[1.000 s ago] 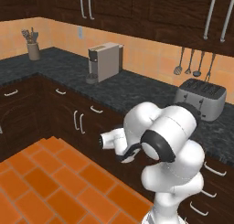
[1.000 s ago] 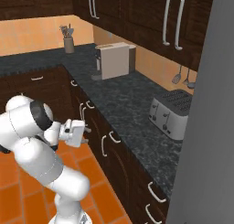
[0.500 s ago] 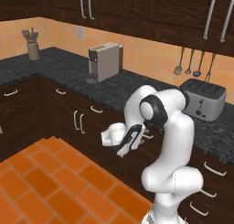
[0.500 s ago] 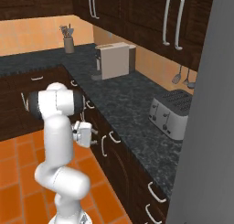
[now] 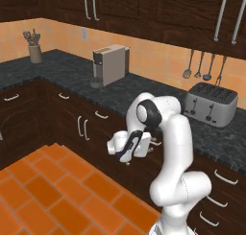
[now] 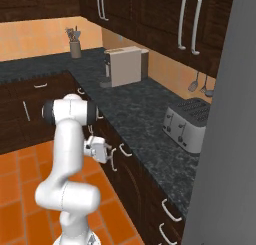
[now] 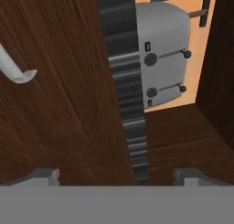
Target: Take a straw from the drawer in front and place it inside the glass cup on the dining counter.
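One long black speckled granite bench point(image 5: 144, 92) runs across the scene, with dark cabinet fronts point(image 5: 86, 128) below it; on it stand a silver toaster point(image 5: 211, 103), a beige coffee machine point(image 5: 110, 64) and, far off in the corner, a utensil holder point(image 5: 34, 52). The white arm point(image 5: 168, 147) folds down in front of those cabinets, and its end effector point(image 6: 101, 151) sits low, just under the edge of the bench and close against the wood. In the hand view, rolled so that the bench edge point(image 7: 125, 81) runs up the picture as a dark band, brown wood fills the left side and a curved silver handle point(image 7: 13, 70) shows at the left border, off to one side of the fingertips point(image 7: 43, 175) rather than between them. The two tips stand wide apart at the bottom corners with nothing between them, so the end effector is spread and empty. The drawer looks closed, and I cannot say for certain that this handle is its own; the straw, presumably inside, is hidden. The coming move turns on that offset: the end effector would need to shift sideways toward the handle and line its fingers across the handle's long axis before closing and pulling.
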{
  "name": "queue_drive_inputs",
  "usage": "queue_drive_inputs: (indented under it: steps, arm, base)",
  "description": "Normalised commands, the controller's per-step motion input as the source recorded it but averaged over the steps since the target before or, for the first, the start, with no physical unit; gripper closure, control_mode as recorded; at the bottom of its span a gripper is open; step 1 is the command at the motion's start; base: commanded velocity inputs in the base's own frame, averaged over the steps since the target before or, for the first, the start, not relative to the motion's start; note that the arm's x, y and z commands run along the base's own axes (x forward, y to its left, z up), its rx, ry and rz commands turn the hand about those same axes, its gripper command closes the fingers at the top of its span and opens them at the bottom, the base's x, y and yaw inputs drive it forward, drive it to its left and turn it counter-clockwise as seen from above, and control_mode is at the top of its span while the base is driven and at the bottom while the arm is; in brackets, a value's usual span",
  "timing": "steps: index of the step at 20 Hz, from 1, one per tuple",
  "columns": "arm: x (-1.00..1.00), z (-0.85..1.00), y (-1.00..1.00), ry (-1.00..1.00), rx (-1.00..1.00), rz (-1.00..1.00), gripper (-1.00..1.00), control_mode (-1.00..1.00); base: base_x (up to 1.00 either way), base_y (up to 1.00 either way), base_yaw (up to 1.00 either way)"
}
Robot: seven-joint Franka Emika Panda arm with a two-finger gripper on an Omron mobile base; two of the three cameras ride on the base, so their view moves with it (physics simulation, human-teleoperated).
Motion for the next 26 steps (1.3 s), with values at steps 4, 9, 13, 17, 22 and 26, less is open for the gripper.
queue_drive_inputs:
  steps: [4,9,13,17,22,26]
  arm:
    - [0.26,-0.04,-0.17,0.0,0.0,0.09,-1.0,-1.0]
    - [0.12,-0.06,-0.1,0.0,0.02,0.26,-1.0,-1.0]
    - [0.34,-0.04,-0.05,0.03,0.01,0.14,-1.0,-1.0]
    - [0.42,-0.05,-0.06,0.05,0.0,0.02,-1.0,-1.0]
    - [0.33,-0.34,-0.01,0.14,0.0,0.0,-1.0,-1.0]
    - [0.21,-0.47,-0.05,0.16,0.0,0.0,-1.0,-1.0]
  base:
    - [0.0,0.0,0.0]
    - [0.0,0.0,0.0]
    - [0.0,0.0,0.0]
    - [0.0,0.0,0.0]
    - [0.0,0.0,0.0]
    - [0.0,0.0,0.0]
